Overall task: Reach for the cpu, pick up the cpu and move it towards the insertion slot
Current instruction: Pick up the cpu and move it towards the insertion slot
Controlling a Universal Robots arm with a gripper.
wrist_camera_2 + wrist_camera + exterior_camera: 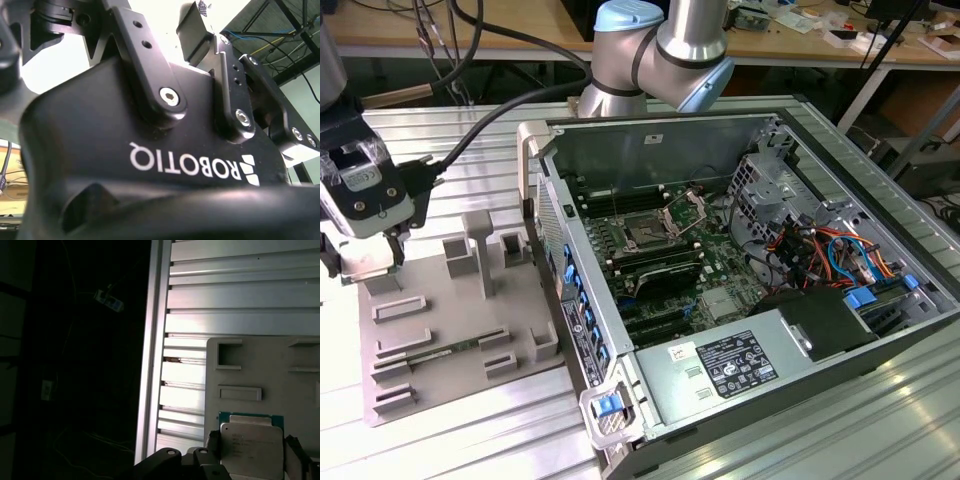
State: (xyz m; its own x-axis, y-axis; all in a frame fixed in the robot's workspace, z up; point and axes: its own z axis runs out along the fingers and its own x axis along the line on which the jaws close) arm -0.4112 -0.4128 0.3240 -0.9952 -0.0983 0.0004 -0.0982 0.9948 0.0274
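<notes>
**Gripper holds the cpu above the corner of the grey plate**

In the first wrist view the cpu is held flat: a square chip with a matt silvery metal lid and a thin green rim along one side. It is held above the edge of the grey plate, a moulded plastic fixture with raised rectangular frames and pockets. Dark parts of the gripper stand close on two opposite sides of the chip. It is pinching the chip.

The exterior view shows the wider layout. The gripper hangs over the plate's corner at the exterior view's left, well above the plate. A thick black cable trails from its wrist. The second wrist view adds only the gripper's glossy black body and bolted link bars, seen from close underneath.

On the plate's other side, just beside it, lies the open computer case, sheet metal with blue clips. The insertion slot is a dark square on the green board inside. Its shiny retention frame is tilted up beside it. It lies well apart from the plate, beyond the case's near wall.

Plate and case rest on a ribbed aluminium table. Bare slats lie open around the plate's outer edges. Beyond the case rises the arm's silver and pale-blue base.
</notes>
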